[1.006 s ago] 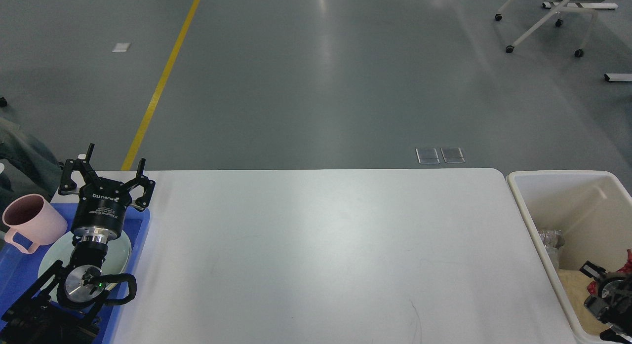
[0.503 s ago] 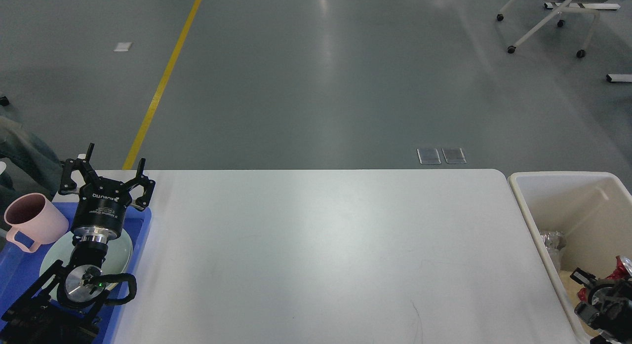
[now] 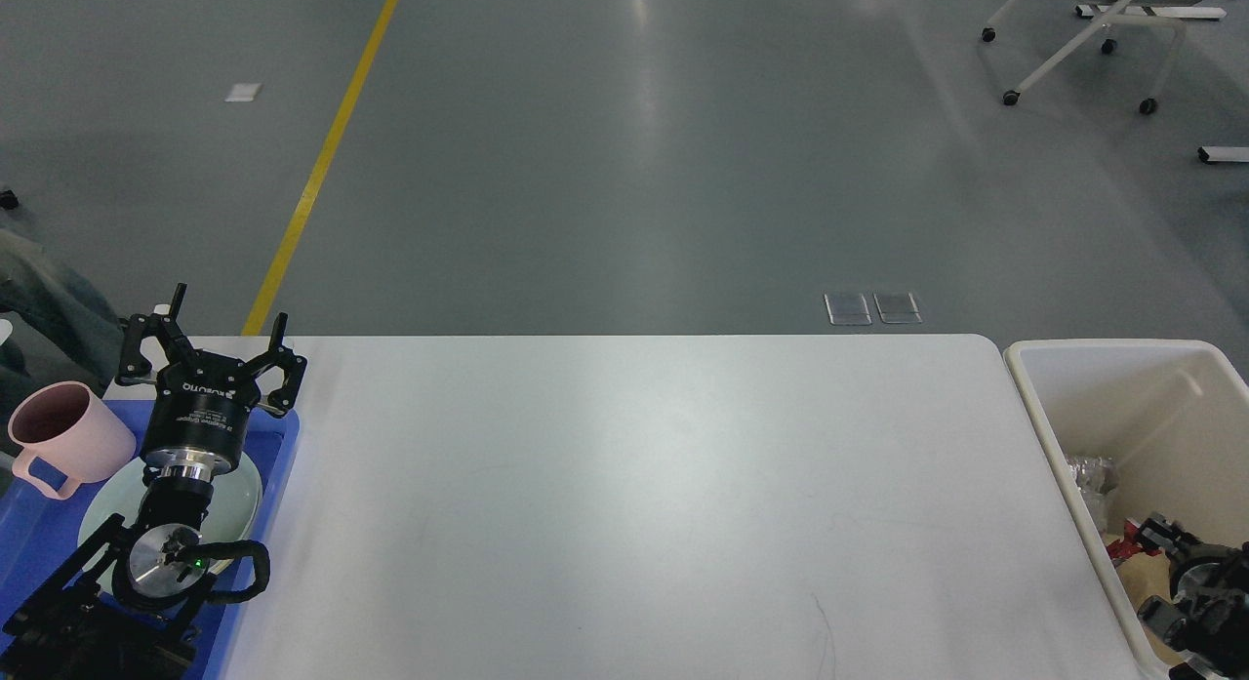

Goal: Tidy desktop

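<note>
The desktop (image 3: 634,485) is a wide white tabletop with rounded corners, and its surface is bare. At its left end my left gripper (image 3: 230,304) points forward, level and open above a blue tray (image 3: 285,446), with nothing between its fingers. At the lower right my right gripper (image 3: 1166,543) is low inside a cream bin (image 3: 1034,407). It is small and dark, so its fingers cannot be told apart. A red scrap (image 3: 1122,545) lies right at its tip; whether it is held is unclear.
The blue tray holds a pink mug (image 3: 63,436) and a pale green plate (image 3: 246,495) under my left arm. A crumpled clear wrapper (image 3: 1088,475) and tan litter (image 3: 1137,582) lie in the bin. A wheeled chair (image 3: 1073,36) stands far back on the floor.
My right gripper has barely moved inside the bin, and the red scrap now shows left of it. The left arm has not moved.
</note>
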`<state>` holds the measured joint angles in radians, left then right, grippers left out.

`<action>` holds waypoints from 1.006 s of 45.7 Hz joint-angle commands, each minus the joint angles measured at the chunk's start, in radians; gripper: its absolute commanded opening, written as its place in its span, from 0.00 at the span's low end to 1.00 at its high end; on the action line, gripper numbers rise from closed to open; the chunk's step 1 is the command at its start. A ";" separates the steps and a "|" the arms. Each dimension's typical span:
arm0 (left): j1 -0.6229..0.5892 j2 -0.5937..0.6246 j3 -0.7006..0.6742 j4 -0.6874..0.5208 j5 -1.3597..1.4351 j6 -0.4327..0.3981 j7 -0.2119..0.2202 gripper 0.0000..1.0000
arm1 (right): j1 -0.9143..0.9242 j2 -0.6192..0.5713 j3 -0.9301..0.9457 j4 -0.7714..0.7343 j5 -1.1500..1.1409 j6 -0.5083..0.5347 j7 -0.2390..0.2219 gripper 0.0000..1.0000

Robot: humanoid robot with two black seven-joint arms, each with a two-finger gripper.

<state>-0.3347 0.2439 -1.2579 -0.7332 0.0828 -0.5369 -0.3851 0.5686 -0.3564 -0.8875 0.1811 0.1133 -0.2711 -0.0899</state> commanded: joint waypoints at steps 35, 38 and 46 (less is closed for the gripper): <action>-0.001 0.002 0.000 0.000 0.000 0.000 0.000 0.96 | 0.274 -0.151 1.293 0.276 -0.300 0.046 0.015 1.00; 0.000 0.000 0.000 0.000 0.000 0.000 0.000 0.96 | 0.228 -0.159 1.429 0.346 -0.372 0.047 0.015 1.00; 0.000 0.000 0.000 0.000 0.000 0.000 0.000 0.96 | 0.048 -0.147 1.887 0.566 -0.394 0.062 0.050 1.00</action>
<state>-0.3350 0.2442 -1.2579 -0.7332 0.0828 -0.5369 -0.3850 0.7286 -0.5120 0.7134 0.6050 -0.2690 -0.2215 -0.0716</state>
